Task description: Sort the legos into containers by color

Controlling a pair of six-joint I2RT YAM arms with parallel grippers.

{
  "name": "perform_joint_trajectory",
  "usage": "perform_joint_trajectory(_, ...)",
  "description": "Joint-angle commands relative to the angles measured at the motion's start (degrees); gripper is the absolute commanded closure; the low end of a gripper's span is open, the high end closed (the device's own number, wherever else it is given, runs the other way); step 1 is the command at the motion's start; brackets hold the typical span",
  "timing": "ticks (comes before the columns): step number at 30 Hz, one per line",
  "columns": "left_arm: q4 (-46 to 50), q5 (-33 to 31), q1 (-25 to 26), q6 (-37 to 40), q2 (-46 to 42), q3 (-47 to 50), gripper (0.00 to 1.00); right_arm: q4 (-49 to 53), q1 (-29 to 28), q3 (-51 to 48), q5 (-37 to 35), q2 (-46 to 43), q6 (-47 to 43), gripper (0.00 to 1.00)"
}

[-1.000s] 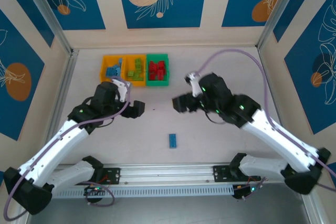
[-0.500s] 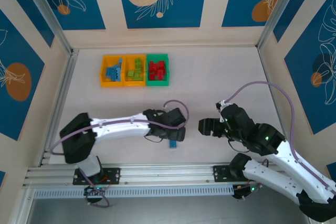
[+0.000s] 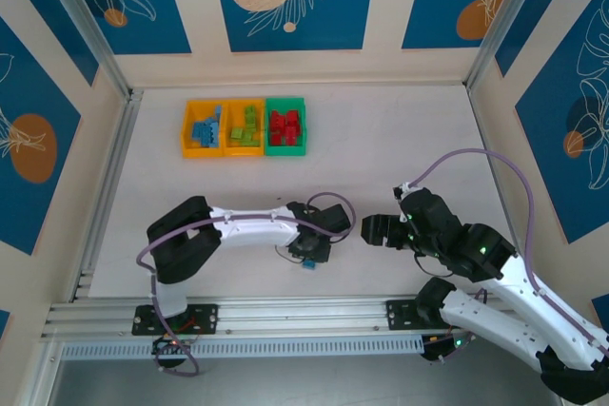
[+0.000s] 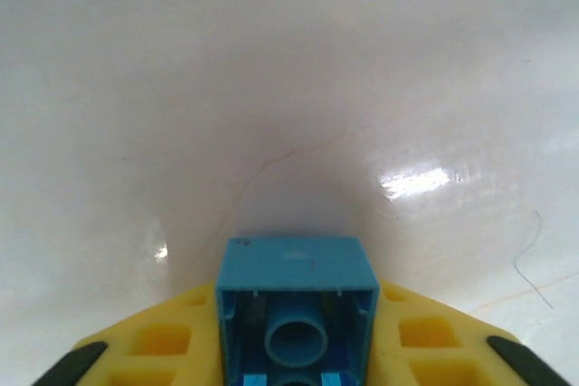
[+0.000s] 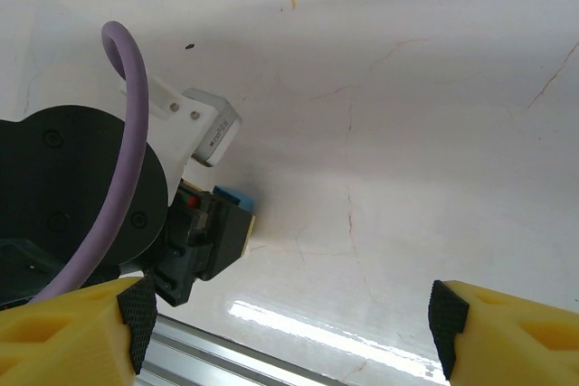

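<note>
Left wrist view: left gripper just snapped shut on the one loose blue lego down on the desk, right gripper hangs wide and empty nearby, so I'd guess it's off to the far yellow bin with the other blues.

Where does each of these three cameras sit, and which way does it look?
Top external: fixed above and behind, looking down at the table; both arms, left gripper, right gripper, containers.
Left wrist: on that arm, facing the table; yellow fingers clamp a blue lego.
Right wrist: on that arm, facing the left gripper; own open fingertips show.
Shared: both wrist views show the blue lego.
</note>
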State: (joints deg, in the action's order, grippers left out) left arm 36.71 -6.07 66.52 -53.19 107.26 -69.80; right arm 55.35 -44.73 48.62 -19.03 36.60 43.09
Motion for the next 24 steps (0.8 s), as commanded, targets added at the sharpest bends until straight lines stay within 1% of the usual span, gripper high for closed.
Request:
perform_joint_trajectory(1, 0.3, -2.0, -0.5, 2.0, -5.2, 0.2, 0.78, -0.3, 0.3, 0.6, 2.9, -0.1, 0.9, 0.18)
perform_joint_trajectory(4, -0.1, -5.7, -4.3, 4.8, -10.8, 0.6, 0.8, -3.9, 0.3, 1.3, 5.5, -0.1, 0.5, 0.19)
perform_joint_trajectory(6, 0.1, -8.1, -8.9, 7.4, -15.0, 0.8, 0.82, -7.1, 0.4, 1.8, 7.3, 0.2, 0.1, 0.18)
perform_joint_trajectory(8, -0.7, -9.5, -14.4, 9.7, -19.0, 0.8, 0.83, -9.8, 0.3, 2.1, 8.1, 0.6, -0.1, 0.18)
perform_joint_trajectory(10, -3.2, -11.9, -21.1, 12.1, -22.5, 0.9, 0.84, -12.7, 0.4, 1.9, 7.9, 1.3, -0.1, 0.18)
perform_joint_trajectory(13, -6.3, -15.0, -31.0, 15.3, -24.0, -1.9, 0.84, -15.7, 0.5, 1.6, 7.1, 2.8, 0.3, 0.18)
perform_joint_trajectory(17, -9.1, -17.5, -42.5, 18.5, -20.2, -7.3, 0.83, -17.1, 0.4, 1.7, 7.2, 4.4, 0.8, 0.18)
perform_joint_trajectory(19, -10.5, -18.5, -47.9, 20.2, -15.9, -10.6, 0.83, -17.1, 0.4, 1.6, 7.3, 4.6, 0.9, 0.18)
perform_joint_trajectory(21, -10.5, -19.7, -51.7, 22.0, -10.2, -15.0, 0.82, -17.0, 0.4, 1.6, 7.3, 4.5, 1.0, 0.18)
perform_joint_trajectory(22, -10.0, -19.3, -53.5, 22.5, -6.9, -17.8, 0.82, -16.6, 0.4, 1.7, 7.3, 4.5, 0.9, 0.18)
perform_joint_trajectory(24, -7.7, -16.5, -56.6, 22.4, -0.9, -24.2, 0.81, -15.8, 0.4, 1.7, 6.9, 4.4, 1.1, 0.18)
